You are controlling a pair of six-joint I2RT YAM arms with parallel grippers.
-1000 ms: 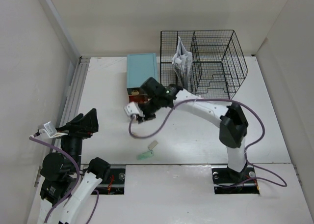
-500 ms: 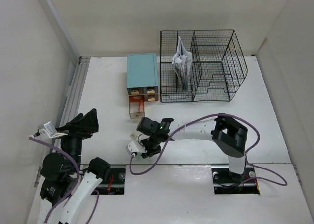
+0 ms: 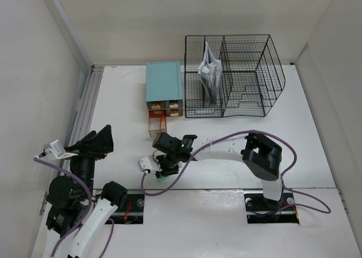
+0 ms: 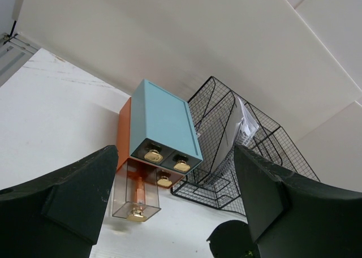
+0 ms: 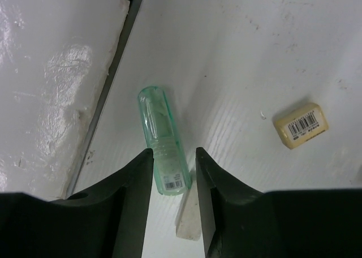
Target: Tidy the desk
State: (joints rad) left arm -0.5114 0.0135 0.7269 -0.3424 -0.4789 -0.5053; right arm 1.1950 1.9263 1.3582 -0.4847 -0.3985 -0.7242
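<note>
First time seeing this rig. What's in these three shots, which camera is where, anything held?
Two small robot arms with two-finger grippers, bolted at the near edge of a white desk. The top view looks down from behind them; the other two are cameras on each wrist. On the desk: a teal-topped drawer box with one drawer pulled out, a wire-mesh rack holding papers, a green translucent tube, a barcoded eraser. The right gripper is open, straddling the tube. The left gripper is open, holding nothing.
</note>
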